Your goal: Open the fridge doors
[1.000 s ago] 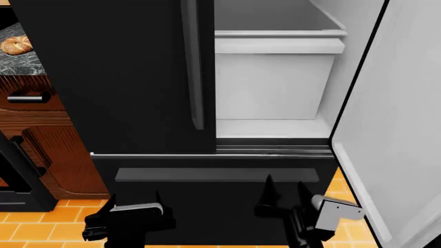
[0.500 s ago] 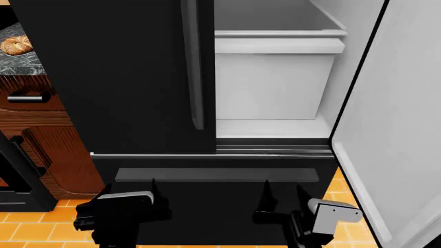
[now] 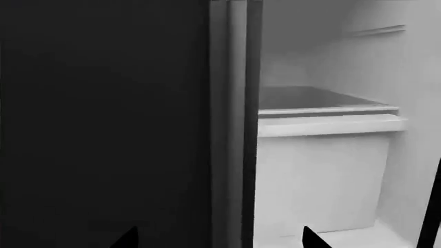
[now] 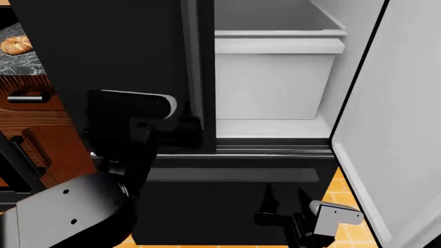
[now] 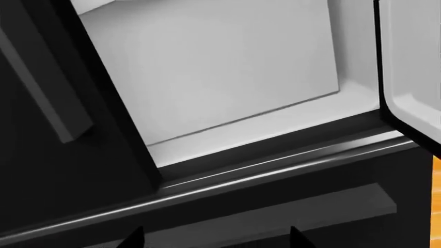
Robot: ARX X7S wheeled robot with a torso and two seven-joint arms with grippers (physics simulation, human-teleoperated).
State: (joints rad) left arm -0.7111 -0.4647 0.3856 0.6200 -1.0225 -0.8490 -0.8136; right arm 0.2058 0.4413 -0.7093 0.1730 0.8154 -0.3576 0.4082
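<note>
Two fridge doors [image 4: 124, 67] (one bagel [image 4: 15, 45])

**Floor, tabletop and fridge shelf**

An orange tiled floor [image 4: 339, 187] runs under the fridge and the wooden cabinet [image 4: 48, 150]. At the far left, a dark marbled tabletop [image 4: 19, 64] carries a bagel [image 4: 15, 45]. Inside the fridge, a white shelf [image 4: 272, 127] bears a white bin [image 4: 272, 77].

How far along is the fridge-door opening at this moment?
Done: the right glossy black door with white inner face stands swung open. In hand: the left gripper, open, is nearing the closed left black door's grey vertical bar handle. Left: pulling it open.
</note>
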